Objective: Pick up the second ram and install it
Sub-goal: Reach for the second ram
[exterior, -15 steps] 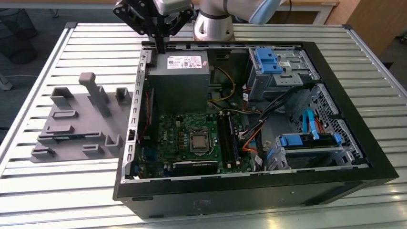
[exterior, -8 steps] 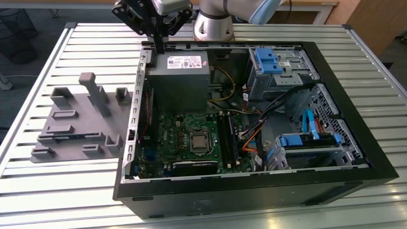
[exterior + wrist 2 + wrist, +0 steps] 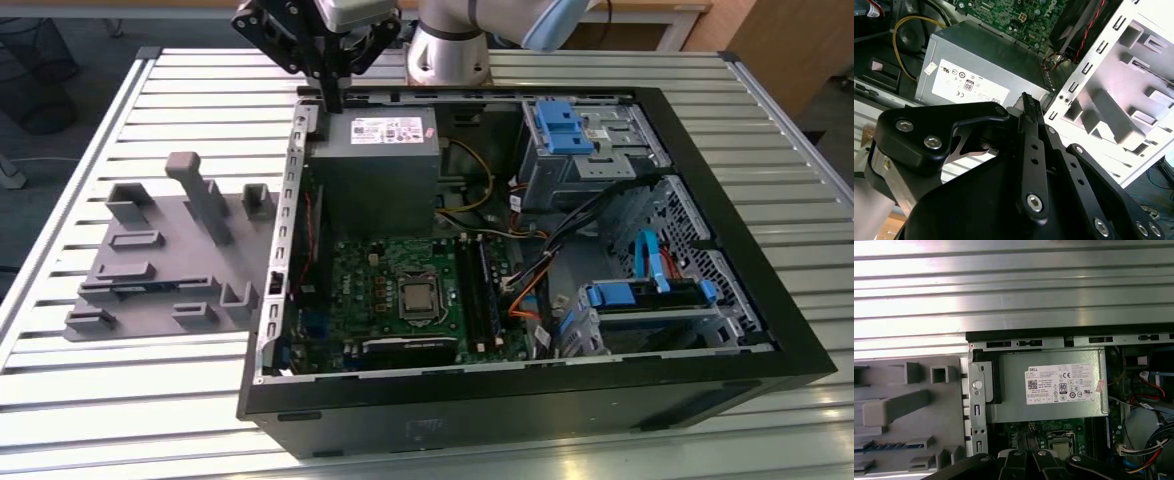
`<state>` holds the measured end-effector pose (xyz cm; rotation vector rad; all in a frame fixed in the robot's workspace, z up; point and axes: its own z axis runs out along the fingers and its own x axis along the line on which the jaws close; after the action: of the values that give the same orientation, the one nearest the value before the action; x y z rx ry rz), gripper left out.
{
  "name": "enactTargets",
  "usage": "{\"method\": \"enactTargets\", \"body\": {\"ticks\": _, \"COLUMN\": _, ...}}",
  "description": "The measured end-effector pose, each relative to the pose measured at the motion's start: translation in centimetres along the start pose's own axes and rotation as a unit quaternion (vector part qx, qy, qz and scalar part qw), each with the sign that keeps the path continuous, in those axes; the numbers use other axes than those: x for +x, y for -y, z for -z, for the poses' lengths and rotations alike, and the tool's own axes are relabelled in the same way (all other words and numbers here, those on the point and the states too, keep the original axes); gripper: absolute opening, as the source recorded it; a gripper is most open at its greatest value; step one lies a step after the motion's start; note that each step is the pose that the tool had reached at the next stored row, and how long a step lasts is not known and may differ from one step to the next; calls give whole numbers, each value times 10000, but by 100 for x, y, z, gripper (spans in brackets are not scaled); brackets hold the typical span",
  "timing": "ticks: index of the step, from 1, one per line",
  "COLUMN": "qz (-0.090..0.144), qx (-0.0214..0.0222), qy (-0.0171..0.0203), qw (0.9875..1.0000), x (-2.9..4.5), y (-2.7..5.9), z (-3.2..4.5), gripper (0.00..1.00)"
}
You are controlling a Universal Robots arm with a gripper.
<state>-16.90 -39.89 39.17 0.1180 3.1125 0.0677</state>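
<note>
The second ram (image 3: 138, 287) looks like a thin dark strip lying in a slot of the grey holder (image 3: 160, 255) at the exterior view's left; the first wrist view shows it as a dark strip (image 3: 886, 446) in the same block (image 3: 909, 405). My gripper (image 3: 330, 98) hangs high over the far edge of the open computer case (image 3: 747, 290), above the grey power supply (image 3: 374, 165), well away from the holder. Its black fingers (image 3: 1027, 107) are pressed together with nothing between them. The green motherboard (image 3: 387, 290) with its long black slots (image 3: 477, 290) lies lower in the case.
The case sits on a slatted metal table (image 3: 80, 390). Inside it are blue drive brackets (image 3: 561, 125), a drive bay (image 3: 647, 300) and loose cables (image 3: 534, 270). The case's perforated metal wall (image 3: 1094, 75) stands between the power supply and the holder.
</note>
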Motion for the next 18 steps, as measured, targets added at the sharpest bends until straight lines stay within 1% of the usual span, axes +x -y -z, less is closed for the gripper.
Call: {"method": "enactTargets", "body": {"ticks": 18, "qz": 0, "qx": 0, "qy": 0, "qw": 10000, "x": 55, "y": 4, "z": -1, "gripper": 11}}
